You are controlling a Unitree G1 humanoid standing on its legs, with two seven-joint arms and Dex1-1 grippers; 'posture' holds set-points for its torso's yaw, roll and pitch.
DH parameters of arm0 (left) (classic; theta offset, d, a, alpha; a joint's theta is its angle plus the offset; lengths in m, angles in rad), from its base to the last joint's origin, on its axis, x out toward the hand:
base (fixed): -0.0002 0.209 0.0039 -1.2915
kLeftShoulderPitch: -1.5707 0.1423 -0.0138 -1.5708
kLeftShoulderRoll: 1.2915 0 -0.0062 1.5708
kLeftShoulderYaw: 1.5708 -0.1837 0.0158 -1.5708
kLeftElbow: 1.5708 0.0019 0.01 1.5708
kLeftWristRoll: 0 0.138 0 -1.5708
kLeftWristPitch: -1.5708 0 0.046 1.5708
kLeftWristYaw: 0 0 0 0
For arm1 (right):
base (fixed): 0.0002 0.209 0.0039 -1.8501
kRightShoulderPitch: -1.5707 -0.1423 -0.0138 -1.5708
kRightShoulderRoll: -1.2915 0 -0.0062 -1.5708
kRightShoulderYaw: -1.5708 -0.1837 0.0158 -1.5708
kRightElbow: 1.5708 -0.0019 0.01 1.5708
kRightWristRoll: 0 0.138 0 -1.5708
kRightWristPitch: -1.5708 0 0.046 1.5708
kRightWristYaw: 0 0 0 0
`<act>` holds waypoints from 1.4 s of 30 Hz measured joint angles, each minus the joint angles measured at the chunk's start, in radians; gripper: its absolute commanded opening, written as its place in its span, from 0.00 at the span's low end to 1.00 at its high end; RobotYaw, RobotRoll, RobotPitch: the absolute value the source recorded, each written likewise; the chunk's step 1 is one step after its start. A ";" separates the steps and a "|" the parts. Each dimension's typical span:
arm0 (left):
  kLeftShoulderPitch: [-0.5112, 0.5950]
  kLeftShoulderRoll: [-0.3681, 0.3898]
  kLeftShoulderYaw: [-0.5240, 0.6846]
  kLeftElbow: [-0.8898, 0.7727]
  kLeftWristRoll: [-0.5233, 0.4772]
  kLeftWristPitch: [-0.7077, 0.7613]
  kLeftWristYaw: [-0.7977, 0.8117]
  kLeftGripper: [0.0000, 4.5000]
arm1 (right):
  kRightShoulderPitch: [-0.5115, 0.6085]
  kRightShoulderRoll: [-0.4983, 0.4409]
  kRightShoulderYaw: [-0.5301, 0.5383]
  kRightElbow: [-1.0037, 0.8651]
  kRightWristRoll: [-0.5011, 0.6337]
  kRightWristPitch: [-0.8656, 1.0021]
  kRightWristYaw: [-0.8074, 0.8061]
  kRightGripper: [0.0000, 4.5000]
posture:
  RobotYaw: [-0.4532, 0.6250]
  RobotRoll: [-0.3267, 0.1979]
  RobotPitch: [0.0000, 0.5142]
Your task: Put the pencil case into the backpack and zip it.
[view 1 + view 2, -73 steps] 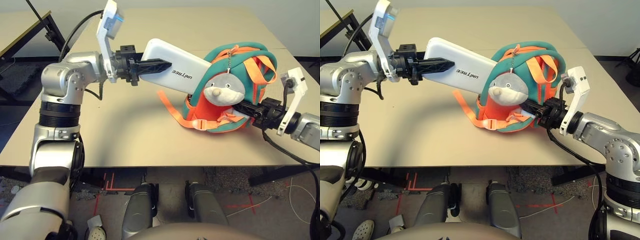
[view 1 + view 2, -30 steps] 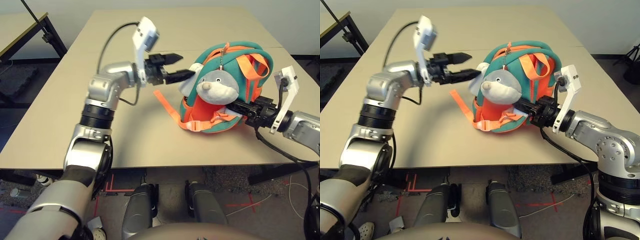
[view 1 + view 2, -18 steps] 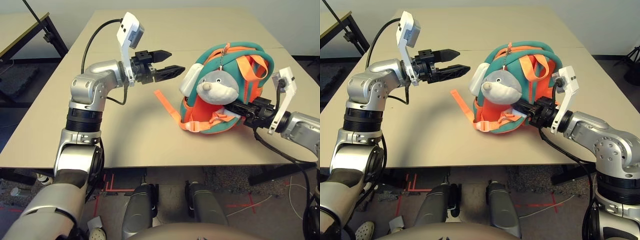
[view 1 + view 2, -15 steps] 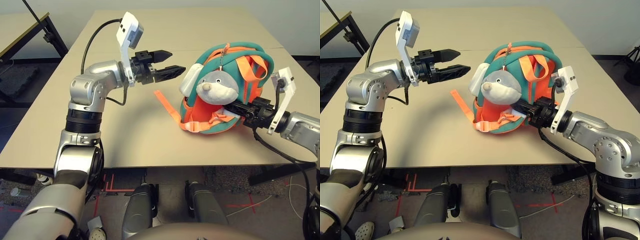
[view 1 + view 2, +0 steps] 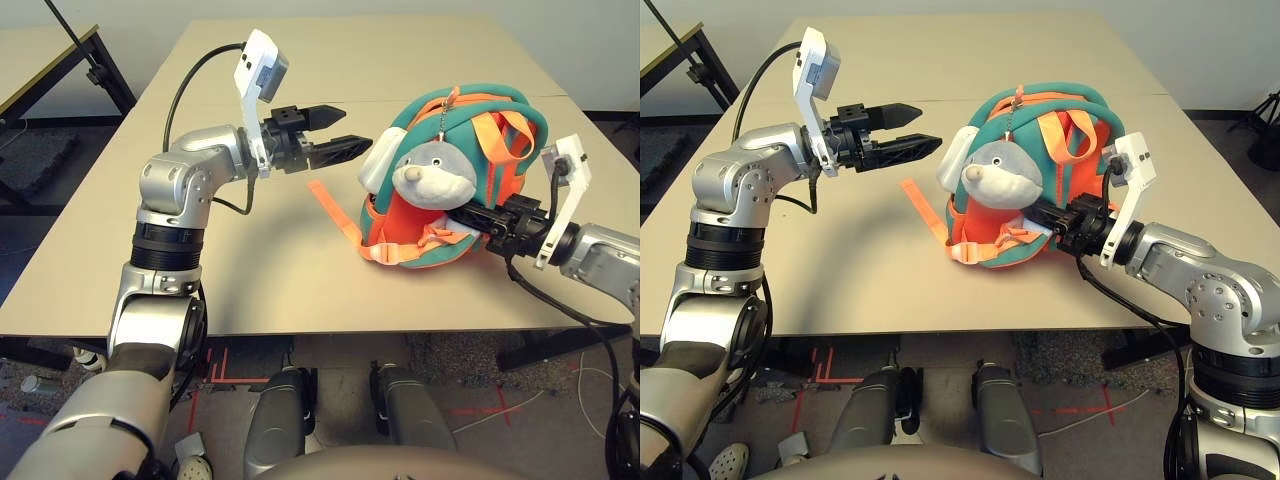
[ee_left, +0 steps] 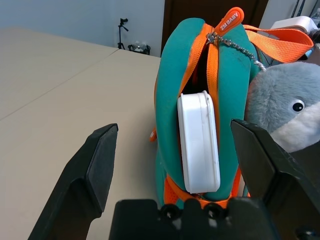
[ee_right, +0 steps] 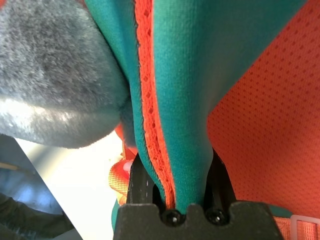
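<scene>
The orange and teal backpack (image 5: 500, 150) stands upright at the table's right, its grey plush animal (image 5: 432, 168) facing me. The white pencil case (image 6: 199, 140) sits end-on in the backpack's open zipper slot, one end (image 5: 378, 160) sticking out toward the left. The orange zipper pull (image 6: 227, 20) hangs at the top of the slot. My left gripper (image 5: 355, 127) hovers open just left of the case, touching nothing. At the backpack's right side, my right gripper (image 5: 482, 215) is shut on its teal edge (image 7: 175, 100).
A loose orange strap (image 5: 330, 200) trails from the backpack onto the tan table (image 5: 300, 270) under my left gripper. A second table (image 5: 40, 60) stands off to the far left. Open tabletop lies left of and behind the backpack.
My left gripper has let go of the pencil case, left it in the backpack's slot and drawn back to the left, open. The right gripper keeps its hold.
</scene>
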 measured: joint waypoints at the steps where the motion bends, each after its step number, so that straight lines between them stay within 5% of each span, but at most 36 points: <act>1: 0.000 0.000 0.000 0.000 0.000 0.000 -0.001 1.00 | 0.000 0.000 0.000 0.000 -0.001 0.000 0.000 0.05 | 0.24 0.62 0.21; 19: 0.000 -0.003 -0.017 -0.001 -0.016 0.005 0.006 1.00 | 0.000 0.001 0.005 0.000 -0.011 -0.007 0.003 0.05 | 0.24 0.62 0.21; 23: 0.000 -0.004 -0.015 -0.001 -0.018 -0.003 0.007 0.80 | 0.000 0.006 0.006 0.000 -0.017 -0.011 0.003 0.05 | 0.24 0.62 0.20; 32: 0.000 -0.003 -0.015 -0.001 -0.021 -0.003 0.007 0.01 | 0.002 0.007 0.011 0.000 -0.027 -0.017 0.010 0.05 | 0.24 0.62 0.21; 42: 0.017 -0.022 -0.024 0.002 -0.021 0.001 0.005 0.00 | 0.009 0.012 0.011 0.000 -0.033 -0.023 0.013 0.05 | 0.24 0.62 0.21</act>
